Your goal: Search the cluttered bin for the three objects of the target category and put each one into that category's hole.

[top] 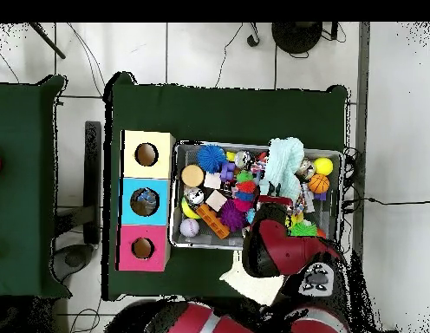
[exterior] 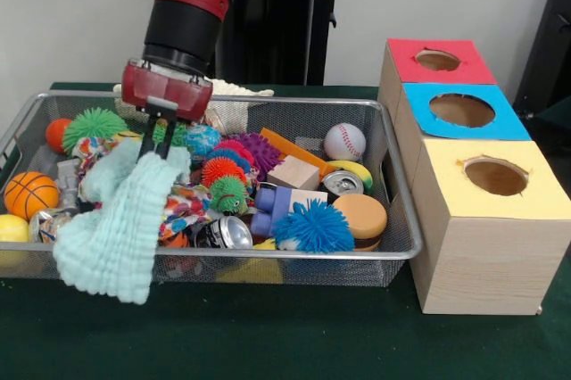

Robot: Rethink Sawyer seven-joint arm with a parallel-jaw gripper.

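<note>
A mint-green knitted cloth point(exterior: 116, 228) hangs from my gripper point(exterior: 159, 146), which is shut on the cloth's top edge. The cloth is lifted over the left part of the wire bin point(exterior: 395, 185) and drapes down past its front rim. From overhead the cloth point(top: 283, 165) covers the bin's right part, and the gripper is in view. To the right of the bin stand three wooden boxes with holes, topped red point(exterior: 406, 54), blue point(exterior: 510, 126) and yellow point(exterior: 446, 185).
The bin holds a baseball point(exterior: 344, 141), a blue spiky ball point(exterior: 314, 227), a toy basketball point(exterior: 28, 194), two cans point(exterior: 225, 233), a wood block point(exterior: 294, 172), a burger toy point(exterior: 359, 216) and several spiky balls. A white cloth point(exterior: 243, 87) lies behind the bin.
</note>
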